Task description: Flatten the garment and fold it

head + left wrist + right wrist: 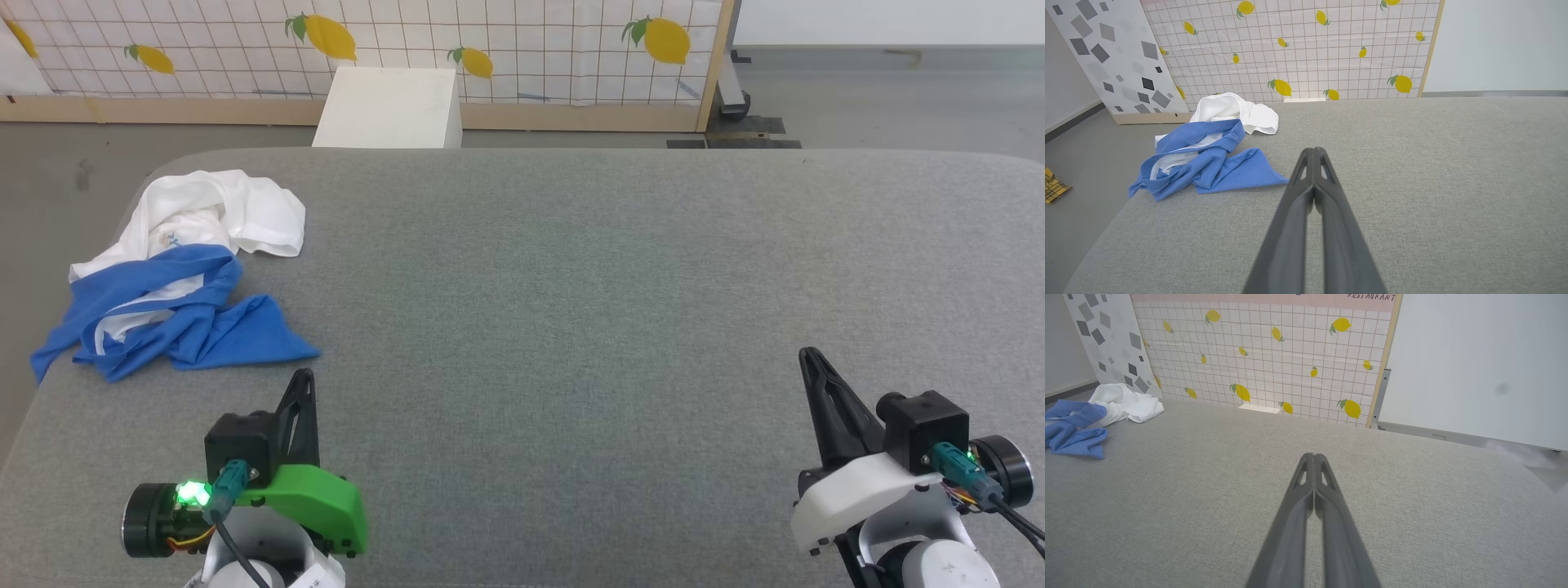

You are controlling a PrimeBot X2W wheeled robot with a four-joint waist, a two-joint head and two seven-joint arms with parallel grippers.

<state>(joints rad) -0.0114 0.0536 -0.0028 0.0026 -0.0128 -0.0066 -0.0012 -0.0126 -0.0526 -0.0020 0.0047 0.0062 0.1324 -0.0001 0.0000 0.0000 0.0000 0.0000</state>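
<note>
Grey upholstery is covering the broad table (571,286) where the garment (175,286) is lying in a crumpled heap at the far-left corner, its lowest blue tip reaching the left edge. Nothing of the job is looking done yet: the shirt is neither flattened nor folded, and both steps are waiting. The left gripper (304,377) is hovering near the heap on its near side, its two dark fingers pressed together and holding nothing. The right gripper (808,355) is sitting well apart at the near right, fingers likewise closed on nothing. The bundle is running roughly from its white body at the far end to twisted blue cloth at the near end, with one blue flap pointing rightward toward the table's middle. Which way the collar is facing cannot be told.
</note>
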